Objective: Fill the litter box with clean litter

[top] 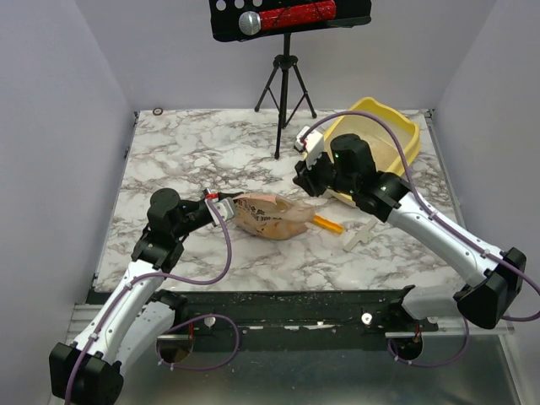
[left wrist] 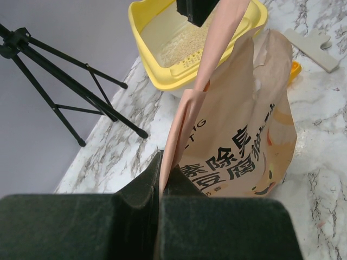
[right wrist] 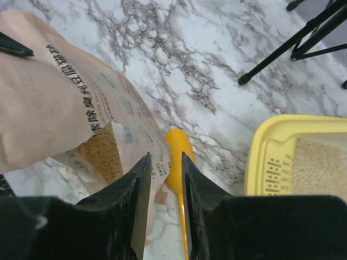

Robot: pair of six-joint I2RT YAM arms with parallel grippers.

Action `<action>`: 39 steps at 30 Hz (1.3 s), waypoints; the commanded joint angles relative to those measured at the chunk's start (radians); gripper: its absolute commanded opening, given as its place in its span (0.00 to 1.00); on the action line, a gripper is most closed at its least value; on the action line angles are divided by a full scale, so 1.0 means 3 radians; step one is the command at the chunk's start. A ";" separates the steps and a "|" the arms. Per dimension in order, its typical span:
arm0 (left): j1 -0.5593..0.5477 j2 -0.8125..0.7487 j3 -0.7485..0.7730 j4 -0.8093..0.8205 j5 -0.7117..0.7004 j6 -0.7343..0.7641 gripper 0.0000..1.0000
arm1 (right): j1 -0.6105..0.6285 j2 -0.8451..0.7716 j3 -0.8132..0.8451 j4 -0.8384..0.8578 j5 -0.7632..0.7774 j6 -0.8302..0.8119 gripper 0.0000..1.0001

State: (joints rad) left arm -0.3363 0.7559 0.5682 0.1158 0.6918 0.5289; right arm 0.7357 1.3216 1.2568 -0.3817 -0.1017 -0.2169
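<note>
The yellow litter box (top: 406,126) stands at the back right, with beige clean litter (left wrist: 181,44) covering part of its floor; the litter also shows in the right wrist view (right wrist: 320,167). A tan paper bag (top: 268,218) is held up over mid-table. My left gripper (top: 219,201) is shut on the bag's folded edge (left wrist: 184,124). My right gripper (top: 304,175) hovers above the bag's other end, jaws a little apart and empty. Through the bag's torn opening I see more litter (right wrist: 101,154). A yellow-orange scoop (right wrist: 179,154) lies beside the bag.
A black tripod (top: 285,89) stands at the back centre. A white clip (top: 358,236) lies on the marble right of the scoop (top: 327,224). A small ring (top: 158,110) lies at the back left corner. Walls close in on the sides.
</note>
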 commanded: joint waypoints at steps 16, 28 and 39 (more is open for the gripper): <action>-0.0024 -0.0101 0.0059 0.0463 -0.0010 0.0032 0.00 | 0.0201 0.0518 0.0341 -0.0594 -0.0914 0.0217 0.00; -0.0030 -0.0127 0.0069 0.0448 -0.0015 0.0032 0.00 | 0.0222 0.0866 0.0438 -0.0717 -0.1006 0.0023 0.00; -0.0035 -0.0132 0.0075 0.0427 0.0010 0.0037 0.00 | 0.0222 0.1158 0.0617 -0.1422 -0.1159 -0.0483 0.28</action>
State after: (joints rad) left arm -0.3439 0.7544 0.5678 0.1177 0.6884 0.5274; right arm 0.7933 1.6550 1.4223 -0.6594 -0.4221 -0.2794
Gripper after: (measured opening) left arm 0.020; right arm 0.207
